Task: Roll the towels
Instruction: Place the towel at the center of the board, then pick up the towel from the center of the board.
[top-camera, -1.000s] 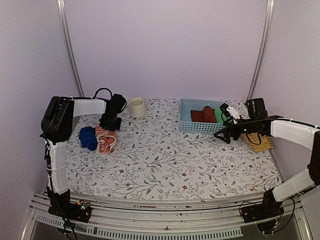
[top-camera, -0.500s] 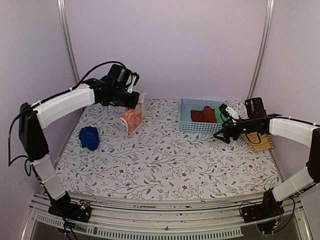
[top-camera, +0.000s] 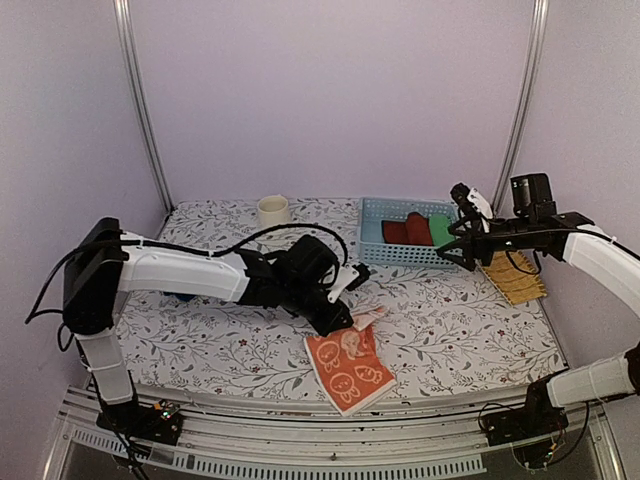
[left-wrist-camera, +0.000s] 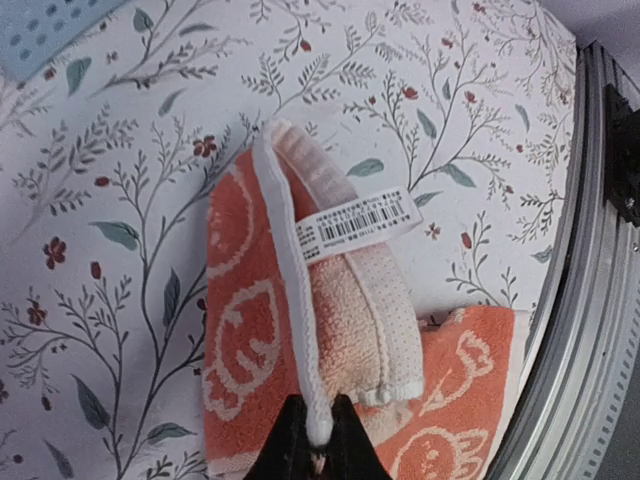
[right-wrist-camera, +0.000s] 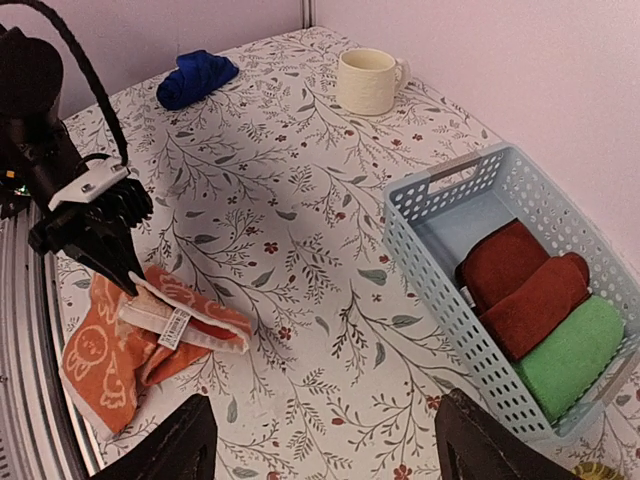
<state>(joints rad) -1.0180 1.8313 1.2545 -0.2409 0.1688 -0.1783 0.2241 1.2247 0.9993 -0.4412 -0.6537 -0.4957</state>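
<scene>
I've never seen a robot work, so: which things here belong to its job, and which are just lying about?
Job: orange towel, its hem pinched by the left gripper; blue towel, bunched up, not held.
Lying about: cream mug; blue basket holding red rolls and a green roll.

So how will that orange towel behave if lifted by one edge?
Probably floppy: the orange towel folds over itself where the left gripper pinches its hem. Likely light, as that thin pinch lifts the edge. Pushed, it would probably bunch.
</scene>
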